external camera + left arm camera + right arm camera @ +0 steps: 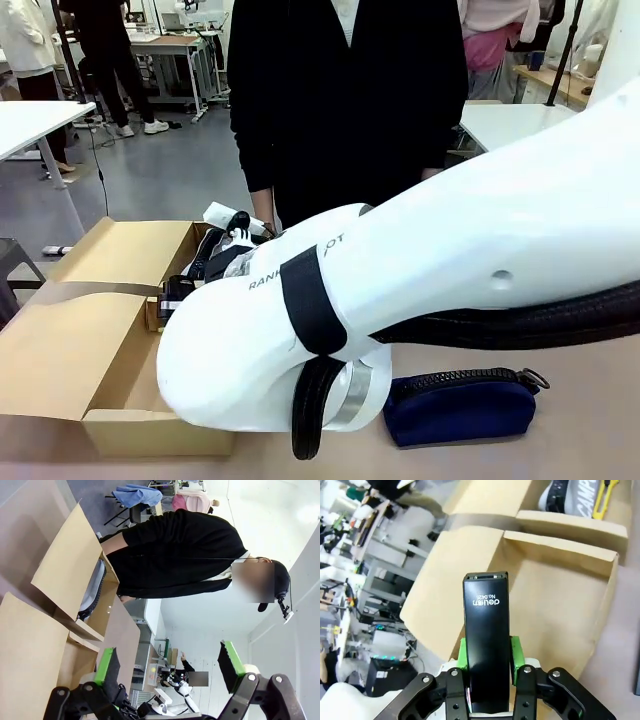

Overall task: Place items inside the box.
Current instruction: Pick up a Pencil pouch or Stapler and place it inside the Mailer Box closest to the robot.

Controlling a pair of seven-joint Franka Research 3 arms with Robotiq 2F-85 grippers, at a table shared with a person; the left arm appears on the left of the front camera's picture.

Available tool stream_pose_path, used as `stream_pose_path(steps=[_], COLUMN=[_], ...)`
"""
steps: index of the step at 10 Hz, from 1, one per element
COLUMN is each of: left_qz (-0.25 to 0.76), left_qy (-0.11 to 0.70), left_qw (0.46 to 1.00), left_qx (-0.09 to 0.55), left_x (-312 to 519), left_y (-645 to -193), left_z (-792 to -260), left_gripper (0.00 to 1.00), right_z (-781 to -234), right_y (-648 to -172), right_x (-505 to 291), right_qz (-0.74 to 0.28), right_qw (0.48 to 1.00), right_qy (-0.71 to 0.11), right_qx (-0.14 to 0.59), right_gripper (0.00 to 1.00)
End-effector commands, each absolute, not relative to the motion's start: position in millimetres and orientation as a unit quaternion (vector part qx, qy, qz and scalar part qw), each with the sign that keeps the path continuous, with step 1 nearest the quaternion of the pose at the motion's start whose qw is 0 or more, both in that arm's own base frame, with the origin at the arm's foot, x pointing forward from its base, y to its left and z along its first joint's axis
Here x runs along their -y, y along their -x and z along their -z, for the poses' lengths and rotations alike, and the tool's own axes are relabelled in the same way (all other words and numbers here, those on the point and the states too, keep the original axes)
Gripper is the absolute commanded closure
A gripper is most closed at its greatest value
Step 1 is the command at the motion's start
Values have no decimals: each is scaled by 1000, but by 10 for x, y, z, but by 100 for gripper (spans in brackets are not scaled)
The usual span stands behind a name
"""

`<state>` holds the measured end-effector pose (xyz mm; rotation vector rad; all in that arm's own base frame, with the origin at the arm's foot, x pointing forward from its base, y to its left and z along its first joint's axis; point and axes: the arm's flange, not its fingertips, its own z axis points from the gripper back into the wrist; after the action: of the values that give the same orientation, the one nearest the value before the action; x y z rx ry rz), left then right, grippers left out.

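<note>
A black stapler [486, 635] stands upright between the green pads of my right gripper [489, 652], which is shut on it. It hangs over the open box [560, 605], a tan carton whose lid flap [455, 570] is folded out to the side. In the front view my right arm crosses the middle and hides most of the box [150, 425]. A navy blue zip pouch [460, 405] lies on the table near the front right. A yellow utility knife [601, 500] lies in the smaller carton beyond. My left gripper [169, 667] is open, holds nothing and points roughly level out past the cartons.
The smaller tan carton [570, 522] stands just beyond the box, with a dark white-lettered pouch [570, 495] in it. A person in a black top [345, 100] stands at the far side of the table. Both lid flaps spread out to the left.
</note>
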<state>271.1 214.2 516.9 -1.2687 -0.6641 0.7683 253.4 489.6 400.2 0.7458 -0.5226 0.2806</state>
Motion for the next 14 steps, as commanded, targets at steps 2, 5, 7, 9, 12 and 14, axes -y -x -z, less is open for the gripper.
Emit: stream_pose_path(steps=[2,5,7,9,12,14], left_qz=[-335,-335,-335,-335,-335,-335], left_qy=[571,571,571,571,571,571], left_qw=[684,684,684,684,684,684], left_qx=[305,305,305,305,305,305], left_x=[-2132,-2132,-2132,-2132,-2132,-2132], left_y=[-2703,-2703,-2703,-2703,-2703,-2703], left_z=[-5156,-5156,-5156,-5156,-5156,-5156], left_gripper=[0,0,0,0,0,0], right_z=[-3971,-4464,-4646,-4572,-4459,-4277], right_y=[-2822,-2824,-2898,-2972,-2982,-3012], right_x=[-4931,-5129,-5211,-5380,-5782,-5998], right_qz=[-89,-98,-110,-90,-126,-131], right_qw=[920,937,940,954,960,964], right_qy=[-314,-263,-259,-219,-193,-179], right_qx=[216,210,190,186,162,148], right_gripper=[63,63,63,63,63,63])
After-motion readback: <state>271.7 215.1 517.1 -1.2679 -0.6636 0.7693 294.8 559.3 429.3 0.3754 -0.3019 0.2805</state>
